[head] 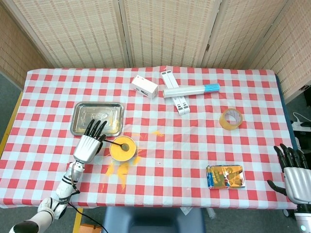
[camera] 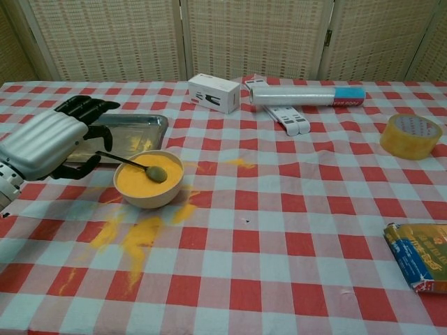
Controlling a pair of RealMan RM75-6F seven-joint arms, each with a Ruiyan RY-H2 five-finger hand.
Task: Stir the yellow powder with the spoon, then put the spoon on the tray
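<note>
The bowl (camera: 149, 179) of yellow powder (camera: 140, 180) stands on the checked tabletop (camera: 279, 230) at centre left of the chest view, just below the lower right corner of the metal tray (camera: 136, 132). The spoon (camera: 133, 163) lies in the bowl: its scoop rests on the powder near the middle, and its handle runs up and left over the rim.

The left hand (camera: 45, 143) is at the left edge of the chest view, beside the bowl, fingers extended toward the tray. The thumb lies close to the end of the spoon handle; whether it touches or pinches the handle cannot be determined from either view. In the head view this hand (head: 88, 144) sits left of the bowl, below the tray (head: 97, 118).

The right hand (head: 295, 175) appears only in the head view, at the lower right corner, beyond the tabletop edge, fingers apart and holding nothing.

Spilled powder (camera: 136, 237) streaks the cloth below the bowl.

Other items on the tabletop:
- a white box (camera: 214, 93), upper centre
- a wrapped roll (camera: 307, 95), upper centre right
- a tape roll (camera: 411, 136), right
- a foil packet (camera: 421, 257), lower right
</note>
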